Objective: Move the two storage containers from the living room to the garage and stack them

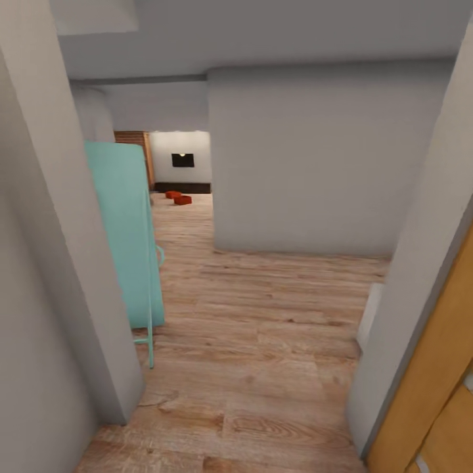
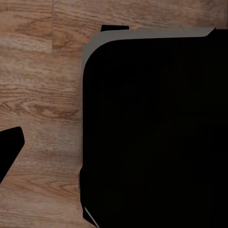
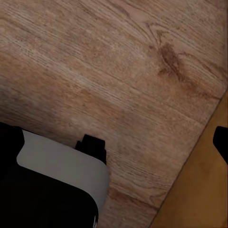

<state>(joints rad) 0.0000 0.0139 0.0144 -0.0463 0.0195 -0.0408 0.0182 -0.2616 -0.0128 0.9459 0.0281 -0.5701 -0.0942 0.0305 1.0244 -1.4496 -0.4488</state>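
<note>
Two storage containers (image 1: 178,197) sit far down the hallway on the light wood plank floor (image 1: 263,368), close together, seemingly just before a long dark low cabinet (image 1: 182,188); a turquoise panel (image 1: 125,243) stands nearer; neither gripper's opening can be told.

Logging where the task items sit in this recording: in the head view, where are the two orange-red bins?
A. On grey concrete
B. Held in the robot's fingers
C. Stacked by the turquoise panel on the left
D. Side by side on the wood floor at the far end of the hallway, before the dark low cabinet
D: both bins are small and distant, resting on the wood floor in front of the dark cabinet, beneath the black TV.
</note>
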